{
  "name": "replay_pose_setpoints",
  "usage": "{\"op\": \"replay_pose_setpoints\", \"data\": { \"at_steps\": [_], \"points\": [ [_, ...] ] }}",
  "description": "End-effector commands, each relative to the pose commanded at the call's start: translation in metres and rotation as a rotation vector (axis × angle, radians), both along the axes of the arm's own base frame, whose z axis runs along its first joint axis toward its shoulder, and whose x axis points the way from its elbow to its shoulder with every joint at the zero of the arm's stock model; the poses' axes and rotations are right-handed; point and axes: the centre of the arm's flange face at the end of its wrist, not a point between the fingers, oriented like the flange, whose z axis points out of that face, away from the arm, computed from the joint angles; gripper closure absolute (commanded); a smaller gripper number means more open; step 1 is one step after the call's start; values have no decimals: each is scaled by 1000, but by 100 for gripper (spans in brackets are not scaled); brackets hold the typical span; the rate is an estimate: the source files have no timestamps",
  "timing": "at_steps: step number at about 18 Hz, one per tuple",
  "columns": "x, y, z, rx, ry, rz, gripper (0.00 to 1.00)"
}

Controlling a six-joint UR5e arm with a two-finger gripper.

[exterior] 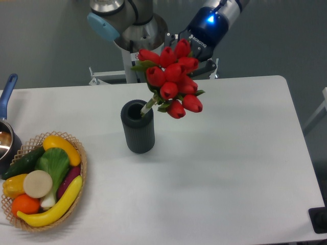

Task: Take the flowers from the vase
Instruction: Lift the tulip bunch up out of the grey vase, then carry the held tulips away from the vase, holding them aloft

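The flowers [173,79], a bunch of red tulip buds with green leaves, lean up and to the right out of the vase [138,130]. Their pale stem end [148,105] is at the vase's round mouth. The vase is dark, ribbed and upright at the table's middle left. My gripper [198,42] comes down from the top right, directly behind the top of the bunch. Its fingers, behind the buds, hold the flowers.
A wicker basket [82,171] of fruit and vegetables stands at the front left. A pot with a blue handle [7,92] is at the left edge. The robot base [138,35] is behind the table. A dark object [319,219] sits at the front right corner.
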Motion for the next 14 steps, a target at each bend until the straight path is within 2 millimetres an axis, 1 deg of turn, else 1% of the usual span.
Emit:
{"op": "replay_pose_setpoints", "data": {
  "at_steps": [2,5,7,9,11,13,14],
  "points": [
    [-11,-7,9,4,30,17,88],
    [-32,-9,13,-7,113,32,88],
    [-41,-9,7,-71,181,48,88],
    [-52,-11,0,-180,223,72,88],
    [-63,-14,-8,-298,251,94,88],
    [-72,-14,-16,-371,260,106,87],
    [-75,-17,-18,-403,266,115,85]
  ]
}}
